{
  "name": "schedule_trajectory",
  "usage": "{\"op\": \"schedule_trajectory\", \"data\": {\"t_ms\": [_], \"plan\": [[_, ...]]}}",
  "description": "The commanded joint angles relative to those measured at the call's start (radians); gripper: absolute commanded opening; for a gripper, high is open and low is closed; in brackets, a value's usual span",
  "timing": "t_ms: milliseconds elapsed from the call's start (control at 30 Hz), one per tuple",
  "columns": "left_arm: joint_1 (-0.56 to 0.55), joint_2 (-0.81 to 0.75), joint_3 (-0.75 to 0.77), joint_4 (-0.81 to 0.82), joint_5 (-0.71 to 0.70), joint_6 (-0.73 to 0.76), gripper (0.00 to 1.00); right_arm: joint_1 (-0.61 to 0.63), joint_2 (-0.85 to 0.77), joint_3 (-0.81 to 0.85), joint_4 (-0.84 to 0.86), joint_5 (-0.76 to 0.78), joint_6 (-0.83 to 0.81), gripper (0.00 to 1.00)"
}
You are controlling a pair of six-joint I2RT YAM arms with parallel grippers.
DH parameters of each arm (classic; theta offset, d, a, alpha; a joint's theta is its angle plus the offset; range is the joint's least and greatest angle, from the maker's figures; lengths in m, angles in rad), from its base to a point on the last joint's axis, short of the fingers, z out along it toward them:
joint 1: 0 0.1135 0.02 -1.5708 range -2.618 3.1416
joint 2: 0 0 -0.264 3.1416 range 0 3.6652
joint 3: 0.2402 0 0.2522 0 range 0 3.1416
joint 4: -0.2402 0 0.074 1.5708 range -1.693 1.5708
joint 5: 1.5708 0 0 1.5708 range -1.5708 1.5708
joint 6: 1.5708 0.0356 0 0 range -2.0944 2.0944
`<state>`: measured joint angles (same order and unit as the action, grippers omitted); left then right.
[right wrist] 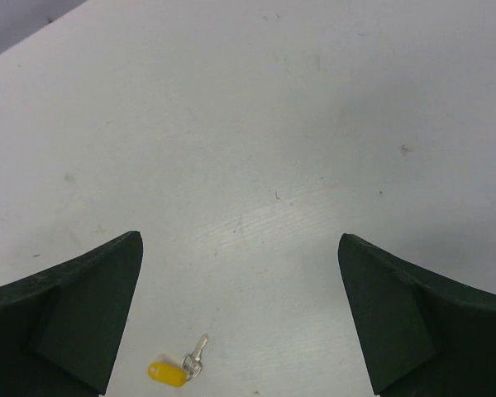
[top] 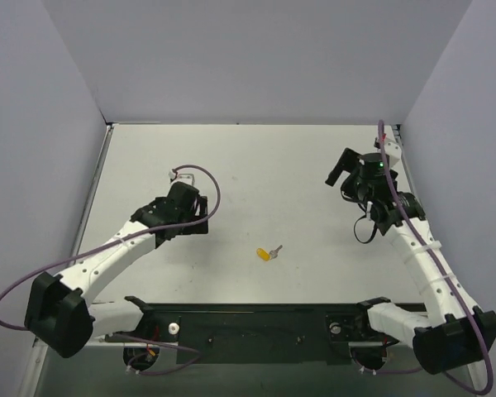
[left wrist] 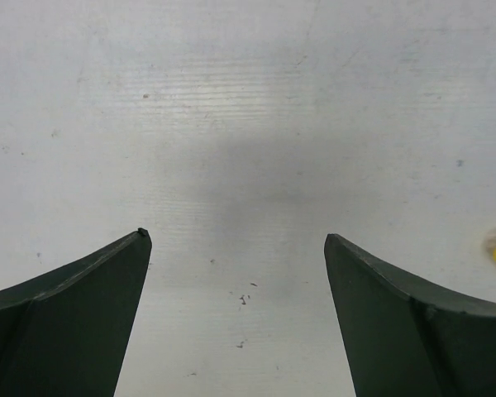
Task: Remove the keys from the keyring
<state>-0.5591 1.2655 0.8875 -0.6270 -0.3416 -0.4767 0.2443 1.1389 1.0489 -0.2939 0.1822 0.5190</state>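
yellow-orange keyring (right wrist: pixel 167 373), silver key (right wrist: pixel 197 352), white table (right wrist: pixel 273 124)

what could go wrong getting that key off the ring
The key is tiny, flat on the table and joined to the keyring, so a grip may slip or shove both along. The left gripper and right gripper hang open, far from it; a slightly off approach could miss.

White, lightly scuffed table (top: pixel 256 165) bearing a yellow-orange keyring (top: pixel 265 254), lying flat. A small silver key (top: pixel 277 248) touches the keyring's right end, shaft pointing away from it.
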Motion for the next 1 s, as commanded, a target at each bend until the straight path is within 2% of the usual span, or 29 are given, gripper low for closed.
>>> {"op": "schedule_trajectory", "data": {"t_ms": [0,100,133,200,233,367,500,667,800,967], "plan": [[-0.007,-0.191,-0.016,0.024,0.042,-0.045,0.97,0.013,-0.129,-0.015,-0.117,-0.132,0.169,1.0],[-0.007,-0.287,-0.028,0.0,0.078,-0.086,0.97,0.01,-0.233,-0.076,-0.137,-0.162,0.254,1.0],[-0.007,-0.335,-0.041,-0.008,0.101,-0.114,0.97,-0.003,-0.249,-0.119,-0.158,-0.173,0.339,1.0],[-0.005,-0.397,-0.062,-0.042,0.113,-0.175,0.97,-0.028,-0.292,-0.176,-0.171,-0.306,0.363,1.0],[-0.005,-0.416,-0.067,-0.056,0.121,-0.189,0.97,-0.022,-0.326,-0.188,-0.178,-0.325,0.377,0.98],[-0.005,-0.538,-0.128,-0.06,0.216,-0.223,0.97,0.062,-0.431,-0.185,-0.281,-0.208,0.444,0.98],[-0.002,-0.629,-0.197,0.05,0.321,-0.221,0.97,0.064,-0.484,-0.159,-0.324,-0.245,0.454,0.97],[-0.004,-0.634,-0.223,0.093,0.342,-0.261,0.97,0.064,-0.495,-0.112,-0.425,-0.274,0.395,0.96],[-0.01,-0.614,-0.278,0.151,0.391,-0.286,0.96,0.064,-0.521,-0.136,-0.435,-0.325,0.357,0.96],[-0.045,-0.473,-0.289,0.248,0.409,-0.293,0.96,0.066,-0.504,-0.167,-0.436,-0.383,0.308,0.94]]}}
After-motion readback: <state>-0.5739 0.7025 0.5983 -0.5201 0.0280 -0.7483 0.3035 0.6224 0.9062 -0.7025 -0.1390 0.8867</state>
